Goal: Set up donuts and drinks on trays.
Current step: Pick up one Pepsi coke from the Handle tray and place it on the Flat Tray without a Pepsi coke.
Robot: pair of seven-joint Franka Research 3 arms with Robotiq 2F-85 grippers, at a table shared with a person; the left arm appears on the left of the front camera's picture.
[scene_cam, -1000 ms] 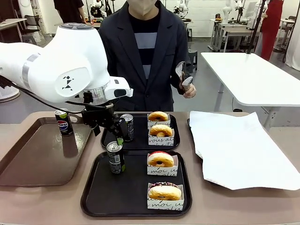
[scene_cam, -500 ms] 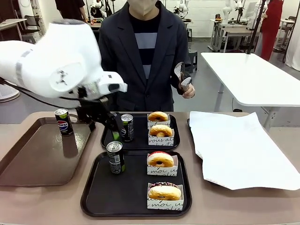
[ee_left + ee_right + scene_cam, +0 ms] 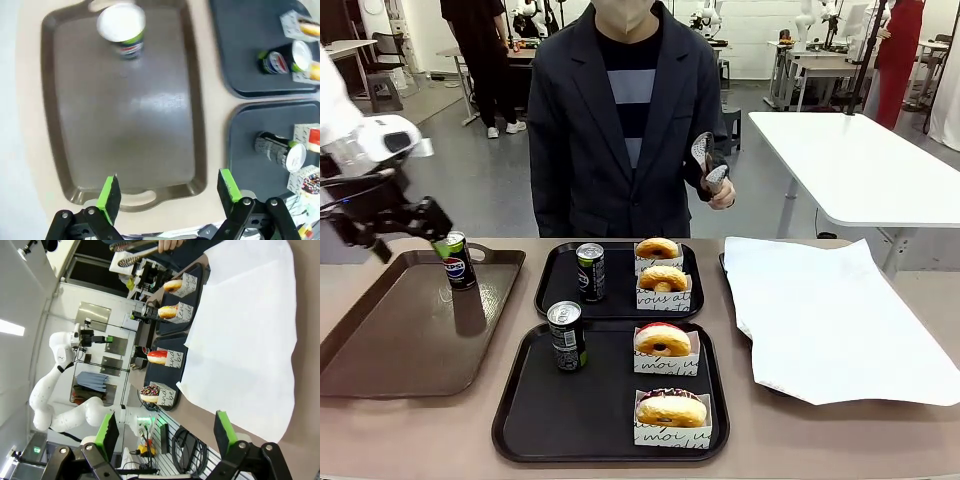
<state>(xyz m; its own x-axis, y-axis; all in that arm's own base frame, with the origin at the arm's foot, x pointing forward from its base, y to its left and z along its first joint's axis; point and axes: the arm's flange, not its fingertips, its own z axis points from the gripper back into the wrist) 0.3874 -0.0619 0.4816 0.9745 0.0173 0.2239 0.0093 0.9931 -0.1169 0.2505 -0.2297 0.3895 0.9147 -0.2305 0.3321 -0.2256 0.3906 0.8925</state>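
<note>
Two black trays lie mid-table. The far tray [image 3: 552, 296] holds a dark can [image 3: 590, 272] and two golden donuts [image 3: 657, 248] [image 3: 664, 278] in paper sleeves. On the near tray [image 3: 590, 415] stand a can [image 3: 566, 336], a red donut [image 3: 663, 340] and a sprinkled donut [image 3: 671, 408]. A third can [image 3: 457, 260], blue-labelled, stands on the brown tray [image 3: 400, 340]. My left gripper [image 3: 412, 240] hangs open above that brown tray [image 3: 125, 110], empty, well short of its can [image 3: 122, 30]. My right gripper [image 3: 165, 429] is open and empty, off beyond the white paper [image 3: 240, 340].
A large white paper sheet [image 3: 830, 310] covers the table's right side. The person stands at the far edge holding metal tongs [image 3: 708, 165] in one hand. A white table [image 3: 860, 160] stands behind on the right.
My left arm has swung away from the can on the near black tray, leftward to above the brown tray. The can stays standing. The jaws stayed open.
</note>
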